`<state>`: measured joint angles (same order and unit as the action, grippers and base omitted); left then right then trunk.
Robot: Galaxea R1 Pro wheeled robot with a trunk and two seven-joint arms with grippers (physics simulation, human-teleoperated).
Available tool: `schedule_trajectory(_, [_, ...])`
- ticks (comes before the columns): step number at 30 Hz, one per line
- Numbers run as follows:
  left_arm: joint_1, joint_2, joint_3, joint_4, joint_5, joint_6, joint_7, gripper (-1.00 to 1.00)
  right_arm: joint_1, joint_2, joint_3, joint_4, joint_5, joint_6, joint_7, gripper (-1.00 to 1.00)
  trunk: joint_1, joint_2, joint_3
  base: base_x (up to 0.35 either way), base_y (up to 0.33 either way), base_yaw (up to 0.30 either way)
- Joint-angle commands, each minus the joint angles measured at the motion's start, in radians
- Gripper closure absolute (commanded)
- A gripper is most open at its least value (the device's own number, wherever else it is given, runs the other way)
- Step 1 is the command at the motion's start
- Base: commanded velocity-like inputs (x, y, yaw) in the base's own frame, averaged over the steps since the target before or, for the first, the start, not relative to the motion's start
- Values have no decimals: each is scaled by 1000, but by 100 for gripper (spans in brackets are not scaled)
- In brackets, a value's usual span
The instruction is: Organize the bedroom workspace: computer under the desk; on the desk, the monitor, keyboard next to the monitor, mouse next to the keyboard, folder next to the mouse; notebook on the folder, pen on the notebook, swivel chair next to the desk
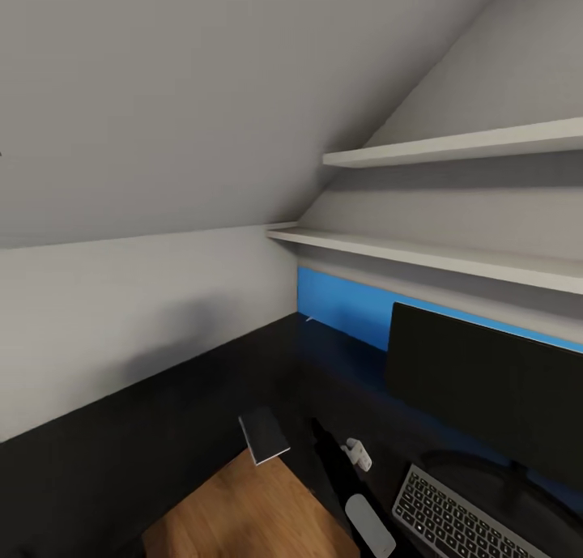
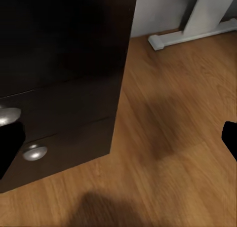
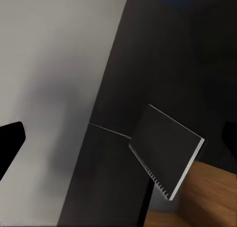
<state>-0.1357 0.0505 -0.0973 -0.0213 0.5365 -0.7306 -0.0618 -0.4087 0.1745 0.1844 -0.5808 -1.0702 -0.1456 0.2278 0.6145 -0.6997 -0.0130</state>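
Right gripper (image 3: pixel 118 133): its two dark fingertips sit at opposite edges of the right wrist view, spread wide, nothing between them. They frame the notebook (image 3: pixel 165 148), a dark grey square with white page edges and a spiral along one side. It lies at the edge of the black counter (image 3: pixel 123 64), one corner hanging out over the wooden floor (image 3: pixel 212 192). A thin pale line, a seam in the counter (image 3: pixel 111 130), touches its left corner.

Left gripper (image 2: pixel 118 143): fingertips likewise at both edges of its view, apart and empty, low beside the drawer unit (image 2: pixel 64 84) with round silver knobs (image 2: pixel 35 152).

Head view: the notebook (image 1: pixel 264 433) rests at the inner corner of the L-shaped counter. Further along, toward the monitor (image 1: pixel 486 396), stands the keyboard (image 1: pixel 461 517) in front of the screen. Behind run the blue wall panel (image 1: pixel 340 303) and two white shelves (image 1: pixel 437 254).

Judgement: the step in hand is the notebook pickup, part of the stacking stage. Next move calls for lowering the right gripper squarely over the overhanging corner and pinching the cover from its free edge, without nudging the notebook off the counter.
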Motion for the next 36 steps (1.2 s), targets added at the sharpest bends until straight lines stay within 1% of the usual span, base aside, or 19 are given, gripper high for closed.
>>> schedule_trajectory(1, [-1, 0, -7, 1, 11, -3, -6, -100, -1, 0, 3, 2, -8, -6, 4, -100, 0, -1, -1, 0, 0, 224])
schedule_trajectory(31, [-1, 0, -7, 1, 11, -3, -6, -100, -1, 0, 3, 3, -8, -5, 4, -100, 0, -1, 24, -1, 0, 238])
schedule_trajectory(36, [-1, 0, -7, 1, 11, -3, -5, -100, -1, 0, 3, 3, -8, -5, 4, -100, 0, -1, 27, -142, 0, 249])
